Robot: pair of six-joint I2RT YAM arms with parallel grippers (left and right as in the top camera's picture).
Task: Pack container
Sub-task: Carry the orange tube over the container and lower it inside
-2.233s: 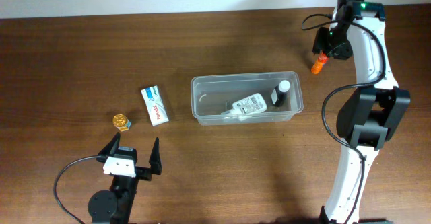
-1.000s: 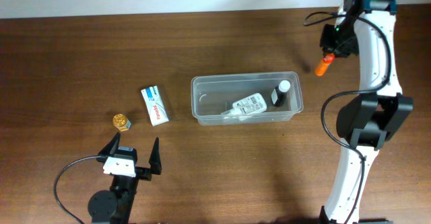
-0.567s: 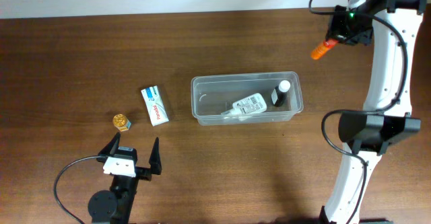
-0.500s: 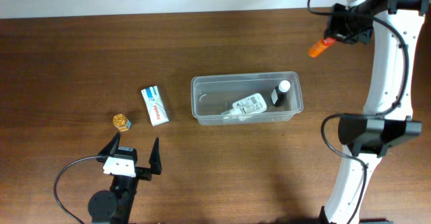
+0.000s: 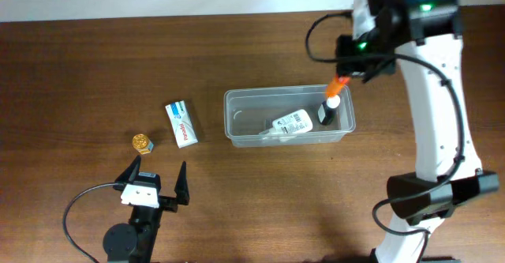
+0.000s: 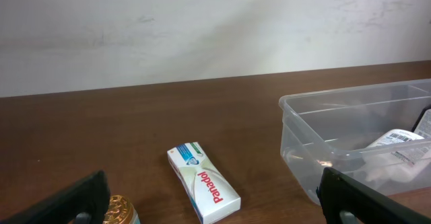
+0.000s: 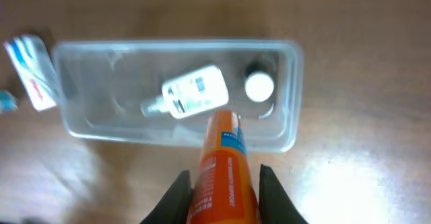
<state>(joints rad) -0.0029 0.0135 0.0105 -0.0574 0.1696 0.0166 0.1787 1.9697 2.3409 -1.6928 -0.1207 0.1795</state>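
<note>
The clear plastic container [image 5: 237, 109] sits mid-table and holds a white bottle [image 5: 290, 123] lying flat and a dark bottle with a white cap [image 5: 328, 110]. My right gripper [image 5: 353, 65] is shut on an orange tube [image 5: 338, 84] and holds it over the container's far right corner. In the right wrist view the orange tube [image 7: 224, 167] sits between the fingers [image 7: 223, 196], above the container [image 7: 87, 126]. My left gripper [image 5: 155, 182] is open and empty at the front left. A white box [image 5: 181, 123] and a gold-capped jar [image 5: 142, 143] lie left of the container.
The white box [image 6: 203, 190] and the gold-capped jar [image 6: 120, 210] show in the left wrist view, with the container [image 6: 304, 148] to the right. A pale wall runs along the table's far edge. The right arm's base stands at the front right.
My right gripper has lifted the orange tube from the table's far right and carried it left and forward, to above the container's right end. The left arm has not moved.
</note>
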